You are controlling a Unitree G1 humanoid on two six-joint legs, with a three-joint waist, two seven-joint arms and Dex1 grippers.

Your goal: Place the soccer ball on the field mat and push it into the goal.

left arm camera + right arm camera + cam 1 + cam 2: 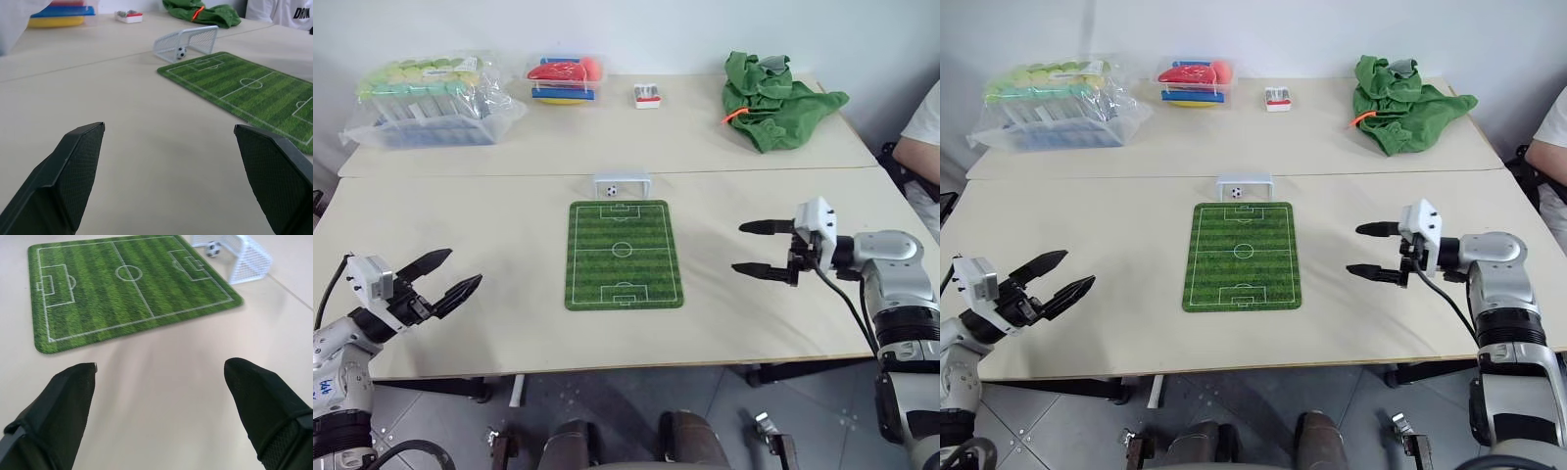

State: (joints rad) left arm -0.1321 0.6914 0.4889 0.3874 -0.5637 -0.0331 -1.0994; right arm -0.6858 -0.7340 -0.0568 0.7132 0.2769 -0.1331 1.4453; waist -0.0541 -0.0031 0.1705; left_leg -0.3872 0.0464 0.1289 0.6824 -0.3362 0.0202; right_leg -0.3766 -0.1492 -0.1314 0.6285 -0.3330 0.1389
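The tiny black-and-white soccer ball (610,191) rests inside the small pale goal (622,183), which stands on the table at the far end of the green field mat (624,254). The ball (181,52) sits under the goal's net (188,40). My right gripper (751,249) hovers open over the bare table to the right of the mat, empty, its fingers pointing toward the mat. My left gripper (446,274) stands open and empty near the table's front left edge, well away from the mat.
Along the back of the table lie a clear bag of green items (431,98), a plastic box with coloured pieces (566,78), a small white-and-red box (647,96) and a green cloth (773,98). A person's white sleeve (925,122) is at the far right.
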